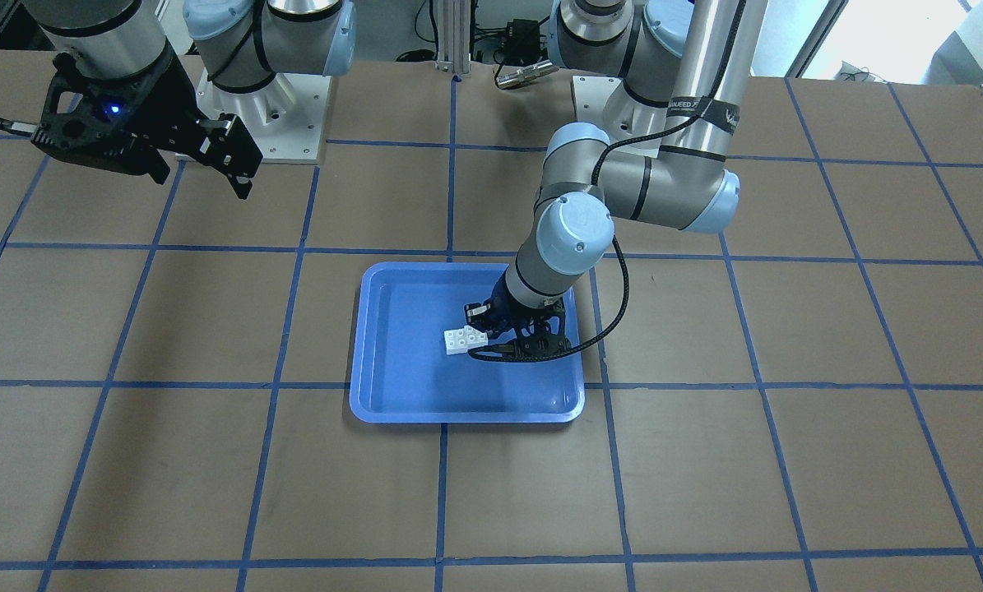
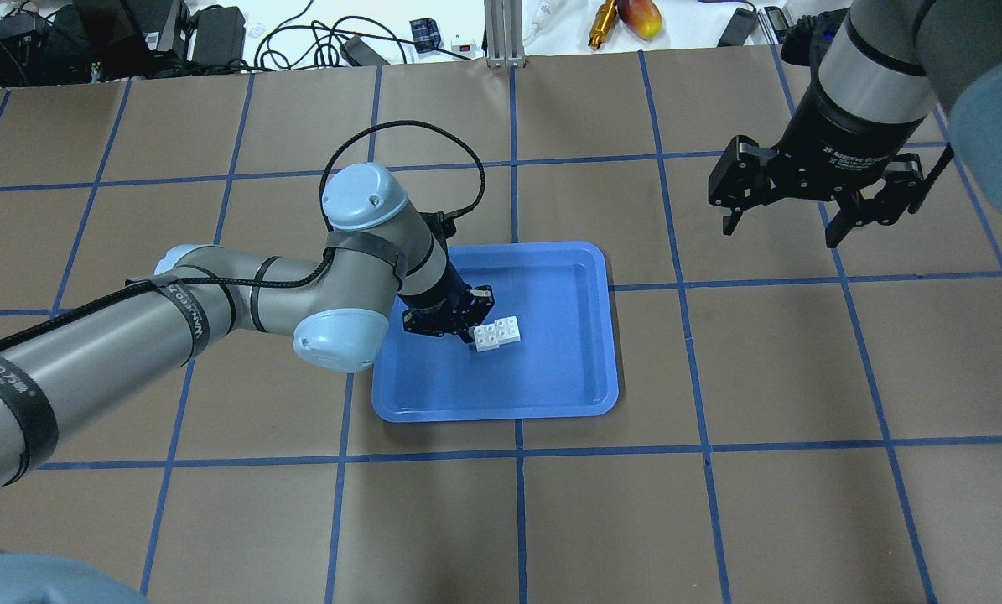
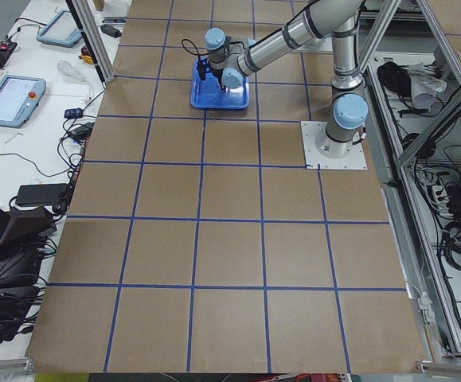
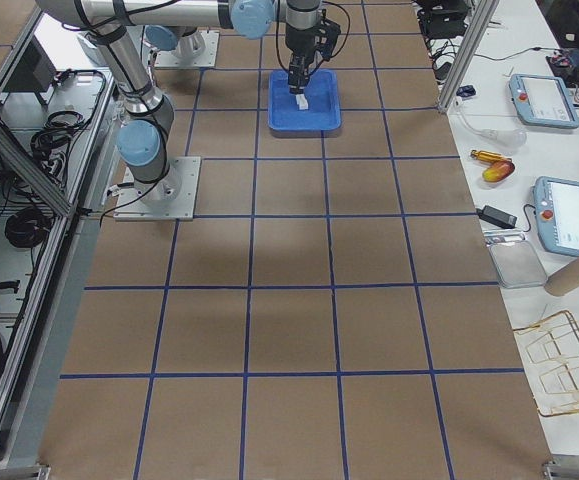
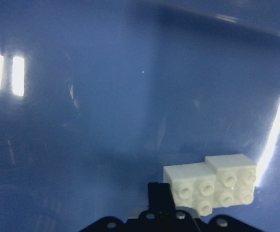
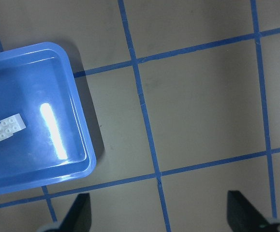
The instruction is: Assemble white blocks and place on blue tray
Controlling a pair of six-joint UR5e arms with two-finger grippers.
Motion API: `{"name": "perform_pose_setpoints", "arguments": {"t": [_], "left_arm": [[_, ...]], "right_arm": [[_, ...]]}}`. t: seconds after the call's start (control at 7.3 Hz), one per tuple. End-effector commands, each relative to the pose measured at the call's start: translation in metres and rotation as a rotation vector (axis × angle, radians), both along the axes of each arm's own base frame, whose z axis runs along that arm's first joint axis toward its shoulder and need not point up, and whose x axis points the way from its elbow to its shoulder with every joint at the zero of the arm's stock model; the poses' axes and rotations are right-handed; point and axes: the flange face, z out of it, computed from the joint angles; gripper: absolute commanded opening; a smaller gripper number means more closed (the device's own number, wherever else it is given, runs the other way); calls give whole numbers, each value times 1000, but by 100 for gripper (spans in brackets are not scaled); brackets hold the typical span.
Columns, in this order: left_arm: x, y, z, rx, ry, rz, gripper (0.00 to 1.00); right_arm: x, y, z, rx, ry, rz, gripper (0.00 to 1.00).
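Note:
Two white blocks [image 1: 465, 339] [image 2: 497, 333] are joined side by side, one slightly offset. They rest inside the blue tray [image 1: 425, 378] [image 2: 551, 377] at mid-table. My left gripper [image 1: 484, 333] [image 2: 476, 320] reaches low into the tray and is shut beside the near block. In the left wrist view one fingertip [image 5: 159, 191] presses that block's side [image 5: 210, 186]; the other finger is shut against the first. My right gripper [image 2: 781, 228] [image 1: 203, 179] hangs open and empty, high over bare table well away from the tray. Its view shows the tray [image 6: 33, 96] and blocks [image 6: 5, 129] below.
The brown table is crossed by blue tape lines [image 2: 513, 168]. The two arm bases [image 1: 265, 115] stand at the robot's edge. Cables and small items [image 2: 626, 17] lie beyond the far edge. A bench with tablets [image 4: 544, 100] runs along the far edge.

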Motion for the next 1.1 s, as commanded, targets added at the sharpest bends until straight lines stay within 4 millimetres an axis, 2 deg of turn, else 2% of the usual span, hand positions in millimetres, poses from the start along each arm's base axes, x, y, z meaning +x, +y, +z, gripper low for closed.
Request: {"name": "perform_pose_setpoints", "arguments": {"t": [0.0, 0.27, 0.41, 0.55, 0.68, 0.82, 0.96], "left_arm": [[21, -16, 26, -56, -1, -12, 0], [75, -42, 73, -65, -42, -46, 0], [90, -49, 107, -55, -120, -95, 0], [95, -50, 151, -34, -153, -118, 3], [95, -48, 191, -2, -158, -134, 18], [94, -37, 217, 0, -158, -142, 34], [92, -33, 235, -40, -158, -154, 83]], "right_arm": [[5, -1, -3, 5, 4, 6, 100], [3, -1, -1, 4, 6, 2, 100], [1, -1, -2, 7, 7, -1, 100], [3, 1, -2, 15, 7, -4, 100], [2, 2, 3, -1, 6, -3, 100], [3, 7, 8, -19, 6, 3, 100], [3, 7, 8, -18, 6, 3, 100]]}}
